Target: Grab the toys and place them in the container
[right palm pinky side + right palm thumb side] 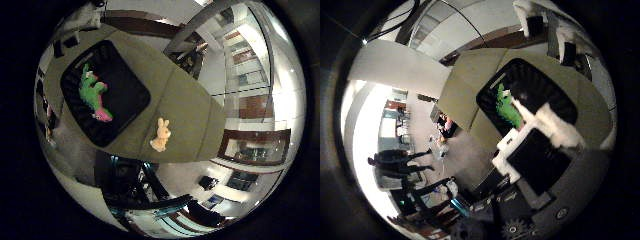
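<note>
A black container [135,107] sits on an olive-green table [195,110], far below the palm. Inside it lies a green toy with a pink end [93,94]. A cream bunny toy [160,135] lies on the table just outside the container, near the table's edge. In the thumb side view my hand [540,145] shows as white and black parts that cover part of the container, with the green toy [509,107] peeking out beside them. The fingers [536,22] look relaxed and hold nothing. The hand is high above both toys and touches neither.
The table ends a short way past the bunny, and dark furniture [130,185] stands on the floor below that edge. Shelves and wall panels [250,75] lie beyond the table's far side.
</note>
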`<move>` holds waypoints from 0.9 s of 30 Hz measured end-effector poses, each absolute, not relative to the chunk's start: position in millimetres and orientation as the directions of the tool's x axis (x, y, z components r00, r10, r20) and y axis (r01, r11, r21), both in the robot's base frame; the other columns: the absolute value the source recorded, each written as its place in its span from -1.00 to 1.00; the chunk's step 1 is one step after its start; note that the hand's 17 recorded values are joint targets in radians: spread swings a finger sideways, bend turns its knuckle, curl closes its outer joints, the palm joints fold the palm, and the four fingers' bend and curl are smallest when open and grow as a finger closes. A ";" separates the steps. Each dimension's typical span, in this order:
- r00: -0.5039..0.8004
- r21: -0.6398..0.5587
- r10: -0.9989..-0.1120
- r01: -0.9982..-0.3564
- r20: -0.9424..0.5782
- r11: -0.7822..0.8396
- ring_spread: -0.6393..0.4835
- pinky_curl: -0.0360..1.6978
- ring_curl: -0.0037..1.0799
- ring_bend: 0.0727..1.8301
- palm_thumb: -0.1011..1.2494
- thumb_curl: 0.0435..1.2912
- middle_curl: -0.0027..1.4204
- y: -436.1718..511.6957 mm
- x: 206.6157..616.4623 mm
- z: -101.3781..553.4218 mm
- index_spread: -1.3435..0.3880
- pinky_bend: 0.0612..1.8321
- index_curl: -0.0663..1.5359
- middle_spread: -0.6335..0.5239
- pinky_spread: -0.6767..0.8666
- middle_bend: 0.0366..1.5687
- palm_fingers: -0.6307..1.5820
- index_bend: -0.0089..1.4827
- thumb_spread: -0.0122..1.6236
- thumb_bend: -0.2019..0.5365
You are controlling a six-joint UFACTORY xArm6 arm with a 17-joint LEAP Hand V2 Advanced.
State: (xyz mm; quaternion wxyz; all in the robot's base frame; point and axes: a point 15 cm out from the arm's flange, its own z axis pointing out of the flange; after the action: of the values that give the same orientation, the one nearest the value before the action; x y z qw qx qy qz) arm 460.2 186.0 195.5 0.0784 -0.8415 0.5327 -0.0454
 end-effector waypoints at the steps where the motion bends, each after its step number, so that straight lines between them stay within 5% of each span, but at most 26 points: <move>1: 0.421 -0.171 -0.907 -0.894 -0.006 -0.414 -0.32 -0.37 -0.16 0.11 0.21 -0.30 -0.30 175.6 459.9 198.5 0.05 0.03 -0.20 -0.21 -0.28 -0.02 -0.05 -0.51 0.30 -0.53; 15: 0.237 -0.090 -0.972 -0.968 0.005 -0.236 -0.17 -0.50 -0.24 0.01 0.11 -0.44 -0.34 -14.3 445.1 179.8 0.05 0.01 -0.31 -0.16 0.12 -0.19 -0.14 -0.54 0.35 -0.52; 27: 0.124 0.032 -0.992 -0.992 -0.029 -0.125 0.12 -0.69 -0.43 -0.29 0.07 -0.47 -0.44 -105.2 388.6 77.5 0.15 -0.01 -0.38 0.03 0.34 -0.44 -0.27 -0.58 0.37 -0.52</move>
State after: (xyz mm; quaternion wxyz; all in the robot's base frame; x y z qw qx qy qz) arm 388.6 -105.2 77.5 -0.0023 -0.7497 0.6614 0.0214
